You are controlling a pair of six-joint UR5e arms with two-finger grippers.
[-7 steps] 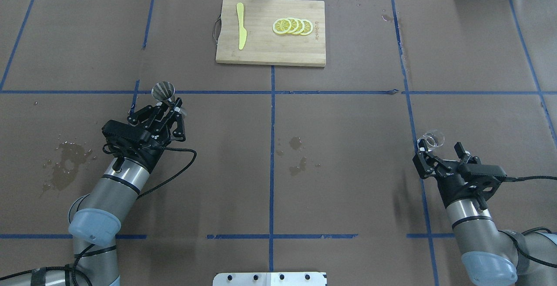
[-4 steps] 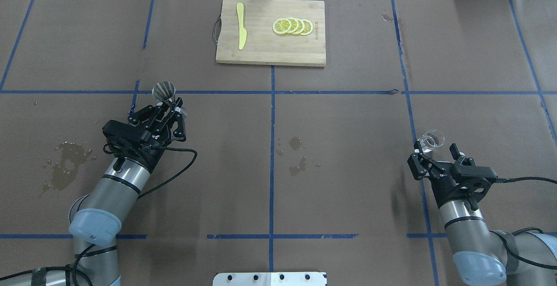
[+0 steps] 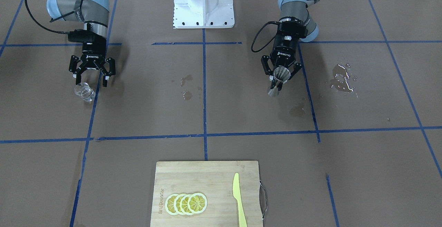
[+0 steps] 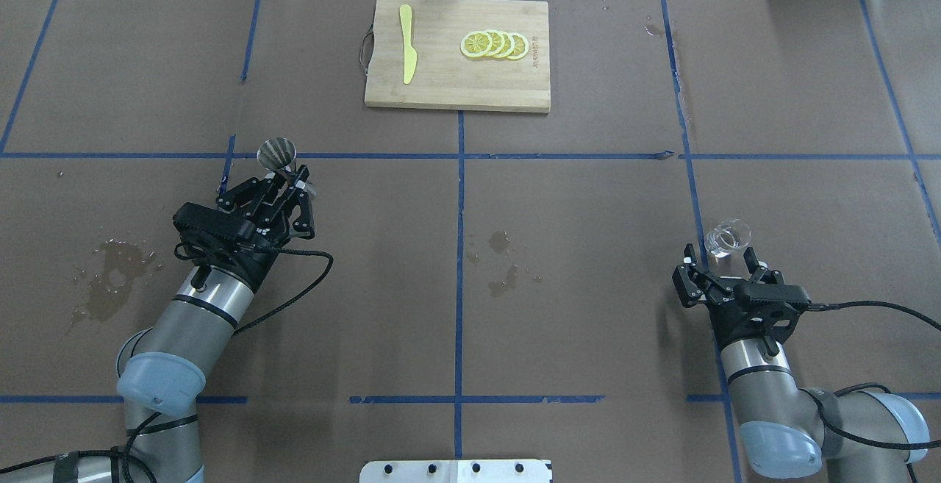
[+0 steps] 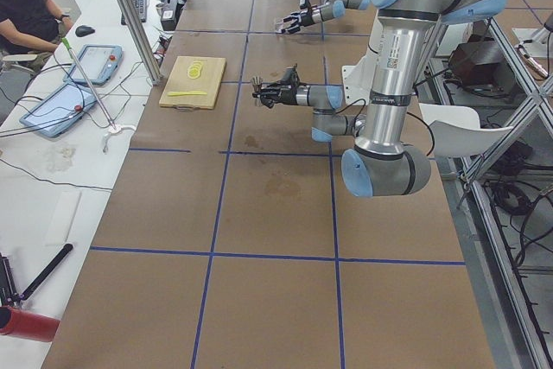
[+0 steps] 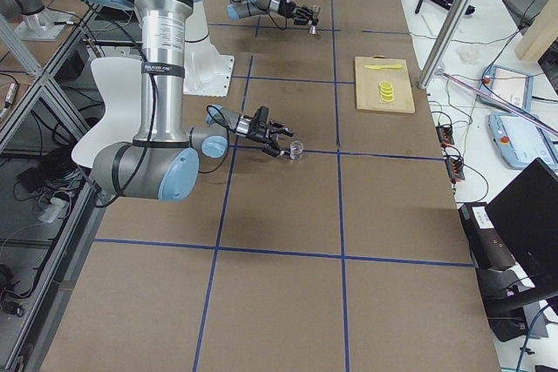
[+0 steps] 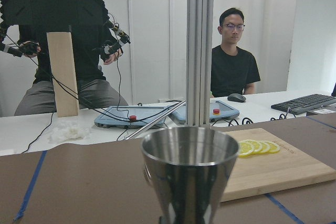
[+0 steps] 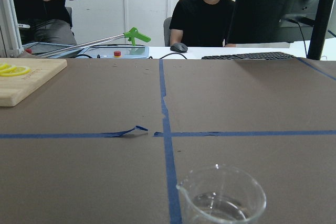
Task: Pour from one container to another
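Note:
The steel jigger (image 4: 276, 152) stands upright with my left gripper (image 4: 292, 179) shut on its narrow waist. The front view shows the jigger (image 3: 278, 79) inside that gripper (image 3: 280, 80), and its open cone (image 7: 189, 166) fills the left wrist view. The clear glass measuring cup (image 4: 728, 238) stands alone on the table by a blue tape line. My right gripper (image 4: 720, 268) is open just behind it, toward the robot, and is not touching it. The cup (image 3: 84, 92) lies in front of those spread fingers (image 3: 104, 77). The cup (image 8: 223, 199) is low in the right wrist view.
A wooden cutting board (image 4: 441, 86) at the far middle holds lemon slices (image 4: 494, 44) and a yellow knife (image 4: 406, 43). Wet stains mark the paper at the left (image 4: 110, 277) and the middle (image 4: 502, 262). People sit beyond the far edge.
My right gripper has lowered, still open, toward the glass cup, which stays standing where it was. The left gripper and jigger have not moved.

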